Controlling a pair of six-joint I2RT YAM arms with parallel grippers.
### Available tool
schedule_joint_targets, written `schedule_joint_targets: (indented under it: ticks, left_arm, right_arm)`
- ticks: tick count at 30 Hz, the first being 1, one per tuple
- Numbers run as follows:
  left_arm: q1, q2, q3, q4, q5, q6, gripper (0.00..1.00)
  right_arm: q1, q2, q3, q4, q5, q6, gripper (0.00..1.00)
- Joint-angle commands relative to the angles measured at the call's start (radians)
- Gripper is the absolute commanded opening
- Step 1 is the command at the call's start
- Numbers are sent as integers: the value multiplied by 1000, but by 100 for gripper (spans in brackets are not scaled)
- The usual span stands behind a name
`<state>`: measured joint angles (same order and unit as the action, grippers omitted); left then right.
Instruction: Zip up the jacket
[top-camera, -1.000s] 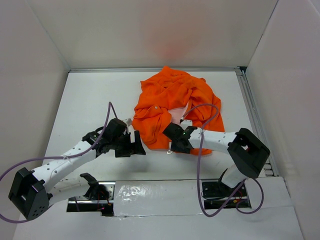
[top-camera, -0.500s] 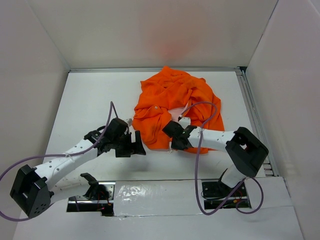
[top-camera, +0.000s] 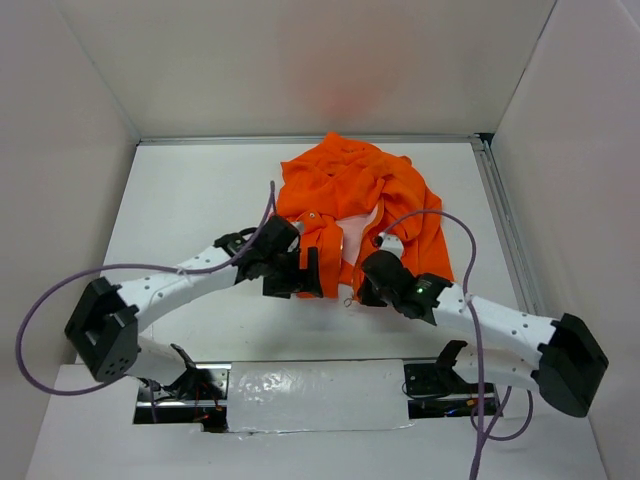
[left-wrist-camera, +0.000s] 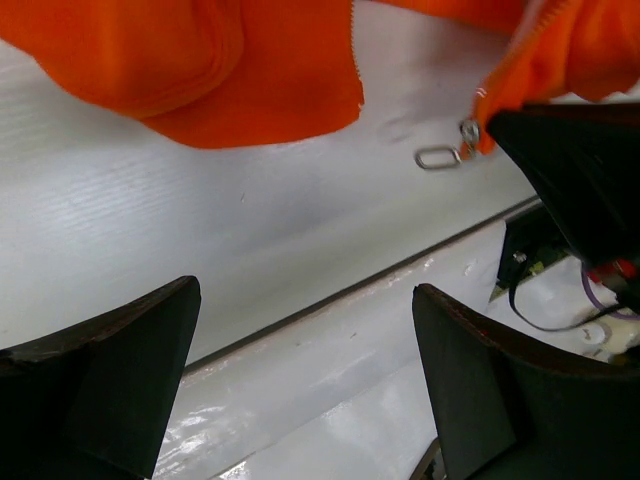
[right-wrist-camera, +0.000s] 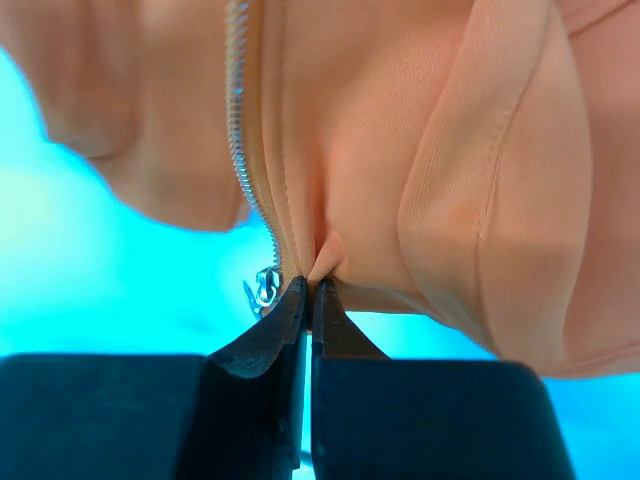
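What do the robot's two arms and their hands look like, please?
The left arm and right arm have white link shells and bulky black joint housings. A purple cable loops along each. The left hand and right hand are black, with broad wedge-shaped fingers. A small green light glows near the right wrist.

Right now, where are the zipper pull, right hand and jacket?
zipper pull (left-wrist-camera: 452, 153): left wrist view, its metal ring.
right hand (right-wrist-camera: 310, 292): right wrist view, between its fingertips.
jacket (top-camera: 345, 180): top view, upper folds.
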<state>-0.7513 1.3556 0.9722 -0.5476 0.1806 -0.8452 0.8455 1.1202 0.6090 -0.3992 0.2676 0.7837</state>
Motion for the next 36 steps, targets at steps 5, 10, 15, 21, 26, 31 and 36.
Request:
schedule_joint_targets:
  ticks: [5, 10, 15, 21, 26, 31, 36]
  left_arm:
    - [-62, 258, 223, -101, -135, -49, 99]
    - [-75, 398, 298, -113, -130, -74, 99]
    - [-79, 522, 378, -175, -167, -130, 99]
    - [-83, 600, 428, -215, -173, -179, 96]
    - [-83, 645, 473, -285, -174, -273, 90]
    - [-83, 697, 505, -316, -216, -308, 82]
    - [-83, 706, 490, -241, -173, -269, 65]
  right_arm:
    - [-23, -180, -66, -24, -2, -28, 0]
    - [-52, -237, -104, -27, -22, -20, 0]
    - [-74, -240, -117, -17, -44, -24, 0]
    - [-80, -201, -127, -4, -50, -11, 0]
    - [-83, -175, -124, -4, -48, -1, 0]
    - [-80, -174, -130, -13, -45, 23, 0]
    - [-80, -177, -144, -9, -51, 25, 0]
